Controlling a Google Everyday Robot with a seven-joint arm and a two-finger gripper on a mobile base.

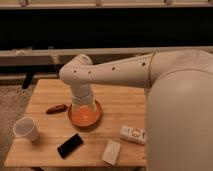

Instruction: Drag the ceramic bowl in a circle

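Camera view: the ceramic bowl (85, 118), glazed orange, sits on the wooden bench (120, 100) a little toward 9 o'clock of its middle. It looks rigid, fairly heavy for its size and breakable. The glaze is probably slick, while the foot should slide over the wood with steady friction. Judging from that, the best purchase is on the rim or pressing against the inner wall. A push kept low and sideways will drag it without tipping or chipping it.

The hand (83, 106) is lowered into the bowl's mouth from straight above, and the wrist hides it. I cannot tell whether it is open or closed, or whether it grips the rim. The forearm comes in from 3 o'clock and runs nearly level above the bench. It bends at a rounded joint, from which the wrist drops vertically into the bowl.

Around the bowl:
- A dark red oblong item (56, 108) lies near it at 9 o'clock.
- A white cup (26, 129) is at 8 o'clock.
- A black flat slab (70, 145) is at 7 o'clock.
- A pale box (111, 151) is at 5 o'clock.
- A white packet (132, 134) is at 4 o'clock.

A wide circle would likely brush the nearest of these.
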